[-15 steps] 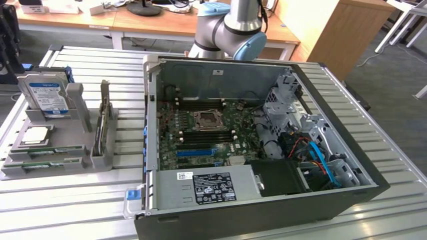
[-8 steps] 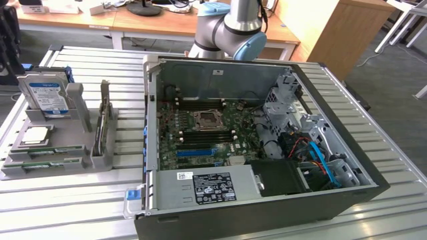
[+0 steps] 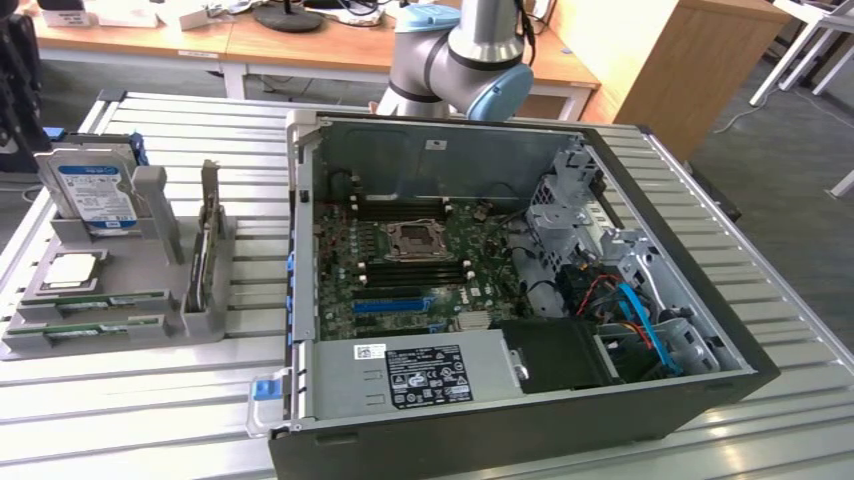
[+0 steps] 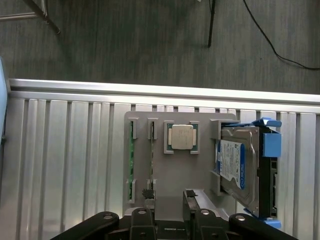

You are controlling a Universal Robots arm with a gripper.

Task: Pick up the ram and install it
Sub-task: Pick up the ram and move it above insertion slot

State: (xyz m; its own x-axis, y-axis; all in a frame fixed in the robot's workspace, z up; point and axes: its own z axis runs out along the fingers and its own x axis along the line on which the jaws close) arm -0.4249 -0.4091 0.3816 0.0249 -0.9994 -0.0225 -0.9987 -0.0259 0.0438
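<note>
Exterior view's left: ram [image 3: 104, 300] sits on edge in grey holder [image 3: 134, 340] on desk [image 3: 160, 420], near CPU [image 3: 70, 270] & HDD [image 3: 94, 195]; open PC case [image 3: 534, 440] at right. Wrist view: gripper [image 4: 169, 194] jaws apart, empty, over holder. Ram's long axis runs across closing dir., just to one side of the gap.

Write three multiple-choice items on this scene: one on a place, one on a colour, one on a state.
1. Where is the ram?
A) in the grey holder
B) in a cardboard box
C) in a person's hand

2. What colours is the hard drive label?
A) red and black
B) blue and white
C) yellow

3. The tool is:
A) shut on the ram
B) shut on a screwdriver
C) open and empty

Answers:
1 A, its green edge stands in the holder's slot.
2 B, the label shows blue and white.
3 C, the fingers stand apart with nothing between.
</note>
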